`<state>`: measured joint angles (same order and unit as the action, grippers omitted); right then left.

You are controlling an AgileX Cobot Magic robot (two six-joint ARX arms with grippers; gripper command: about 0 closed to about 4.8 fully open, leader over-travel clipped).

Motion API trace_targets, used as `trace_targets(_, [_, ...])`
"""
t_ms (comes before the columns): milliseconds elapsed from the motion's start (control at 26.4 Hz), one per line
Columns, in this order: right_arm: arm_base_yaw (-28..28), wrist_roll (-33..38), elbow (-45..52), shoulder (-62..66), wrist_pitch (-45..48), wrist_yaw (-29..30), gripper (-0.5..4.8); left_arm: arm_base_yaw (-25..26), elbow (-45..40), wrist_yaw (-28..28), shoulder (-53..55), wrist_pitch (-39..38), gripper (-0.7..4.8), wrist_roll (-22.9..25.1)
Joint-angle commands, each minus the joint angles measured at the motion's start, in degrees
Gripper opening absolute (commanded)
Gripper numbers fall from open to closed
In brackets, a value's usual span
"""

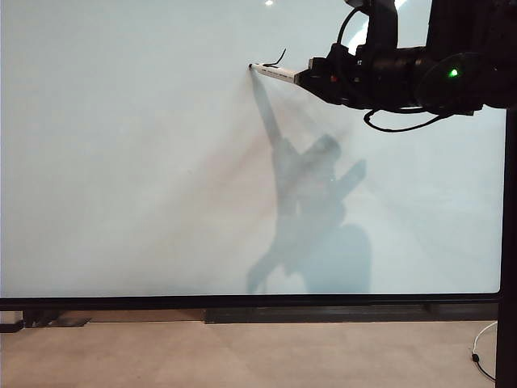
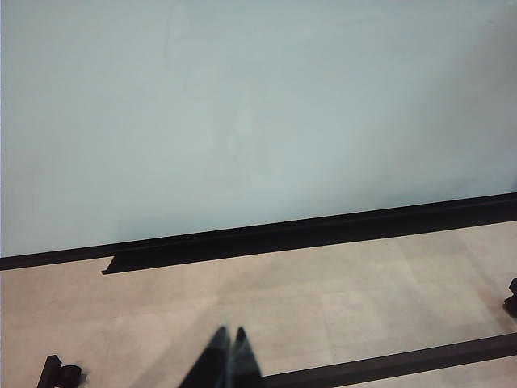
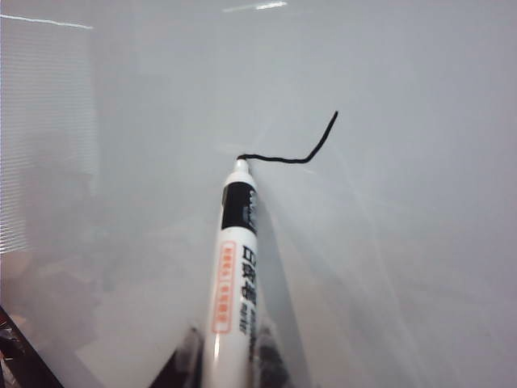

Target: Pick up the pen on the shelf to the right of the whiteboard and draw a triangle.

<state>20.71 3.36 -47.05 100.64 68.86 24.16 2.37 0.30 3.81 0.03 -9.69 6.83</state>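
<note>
right claw (image 3: 230, 356) | grips pen (image 3: 234, 267) (tip touching whiteboard (image 1: 121, 162)) | left claw (image 2: 226, 360) closed

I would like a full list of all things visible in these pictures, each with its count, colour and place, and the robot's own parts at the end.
whiteboard: one, pale grey-white with a thin black frame, fills most of the exterior view.
pen: one, white with a black band and orange print, tip on the whiteboard, upper middle in the exterior view.
drawn line: one, black, short and bent, starts at the pen tip.
floor: one, beige, below the whiteboard.
cable: one, white, on the floor at lower right.
right gripper: one, black, upper right, fingers shut on the pen.
left gripper: one, black, fingers together, low above the floor, away from the whiteboard.
</note>
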Motion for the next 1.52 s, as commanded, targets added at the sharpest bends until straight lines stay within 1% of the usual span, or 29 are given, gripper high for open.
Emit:
trace_targets(38, [0.3, -0.2, -0.3, 0.5, -1.6, -2.2, -0.04, 0.0, 0.1, 0.0, 0.0, -0.5, -0.05, 0.0])
trace_targets(1515, [3.4, -0.4, -1.7, 6.9, -2.3, -1.7, -0.05, 0.0, 0.1, 0.0, 0.0, -0.5, -0.05, 0.0])
